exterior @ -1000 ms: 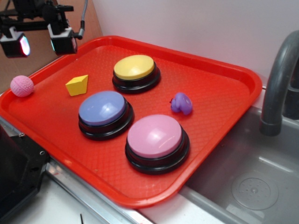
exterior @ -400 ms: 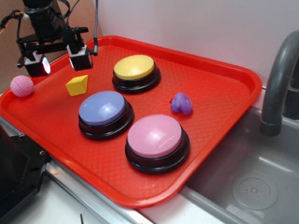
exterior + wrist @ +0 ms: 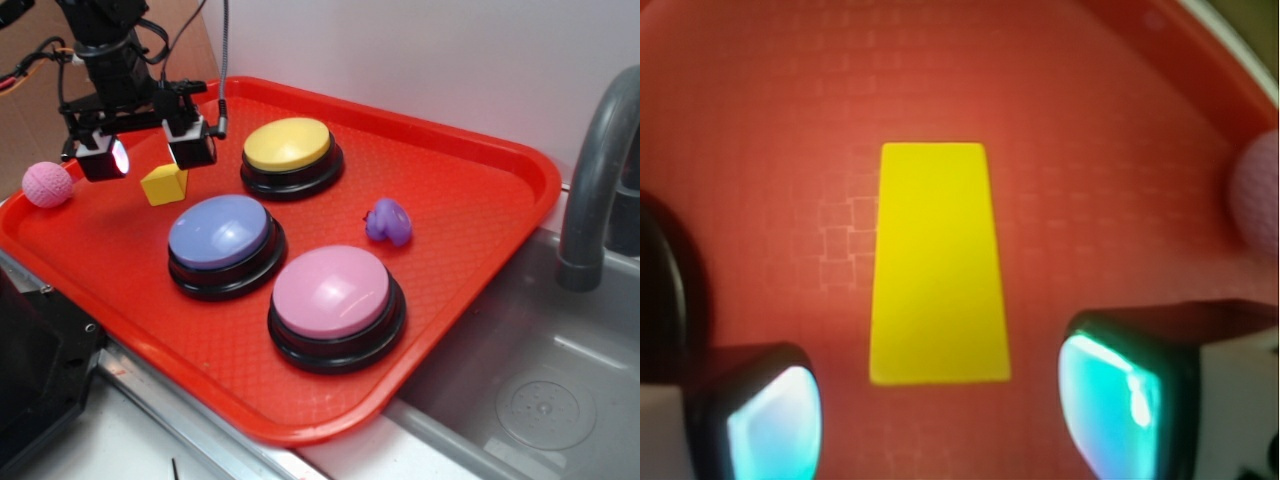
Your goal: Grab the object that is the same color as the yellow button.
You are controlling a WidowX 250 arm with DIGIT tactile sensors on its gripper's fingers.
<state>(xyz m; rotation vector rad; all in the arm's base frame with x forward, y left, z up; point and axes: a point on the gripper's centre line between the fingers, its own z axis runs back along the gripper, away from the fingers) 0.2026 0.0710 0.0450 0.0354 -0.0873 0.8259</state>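
The object, a small yellow wedge block (image 3: 164,184), lies on the red tray (image 3: 480,200) at its left side, left of the yellow button (image 3: 288,146). My gripper (image 3: 148,152) hangs open just above the block, one finger on each side of it. In the wrist view the yellow block (image 3: 938,262) fills the middle, and my gripper (image 3: 940,415) shows wide apart below it with bare tray between the fingers. Nothing is held.
A pink textured ball (image 3: 47,184) rests at the tray's left rim. A blue-purple button (image 3: 222,238) and a pink button (image 3: 334,300) stand in front, a small purple toy (image 3: 388,220) to the right. A grey faucet (image 3: 600,170) rises over the sink at right.
My gripper has moved right and down, from the tray's far left corner to just above the yellow block. The objects on the tray have not moved.
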